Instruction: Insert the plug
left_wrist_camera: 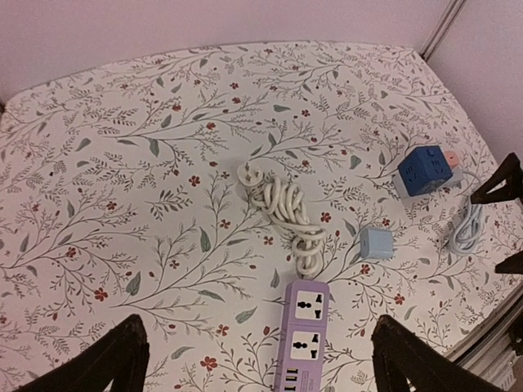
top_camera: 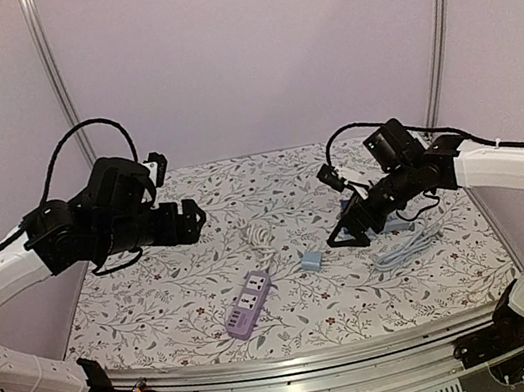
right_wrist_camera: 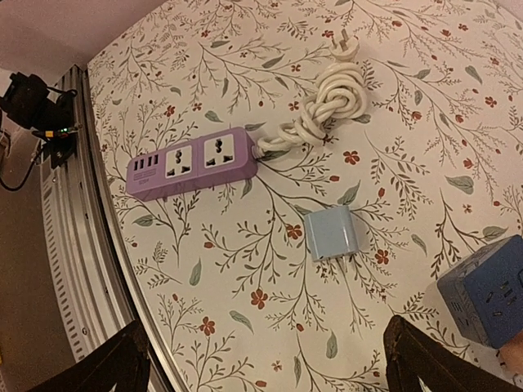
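Note:
A small light-blue plug (top_camera: 311, 260) (left_wrist_camera: 376, 242) (right_wrist_camera: 332, 233) lies on the floral tablecloth. Left of it lies a purple power strip (top_camera: 248, 304) (left_wrist_camera: 304, 335) (right_wrist_camera: 192, 162) with two sockets facing up and its white cord (top_camera: 259, 234) (left_wrist_camera: 282, 208) (right_wrist_camera: 327, 102) coiled behind it. My left gripper (top_camera: 190, 219) (left_wrist_camera: 261, 363) hovers open, high above the strip's left side. Just right of the plug and above the cloth, my right gripper (top_camera: 348, 232) (right_wrist_camera: 270, 367) is open. Neither holds anything.
A blue cube socket (left_wrist_camera: 426, 169) (right_wrist_camera: 490, 302) sits at the right, partly under my right arm in the top view. A loose white cable (top_camera: 408, 246) (left_wrist_camera: 467, 229) lies beside it. The table's metal front rail (right_wrist_camera: 69, 245) runs along the near edge.

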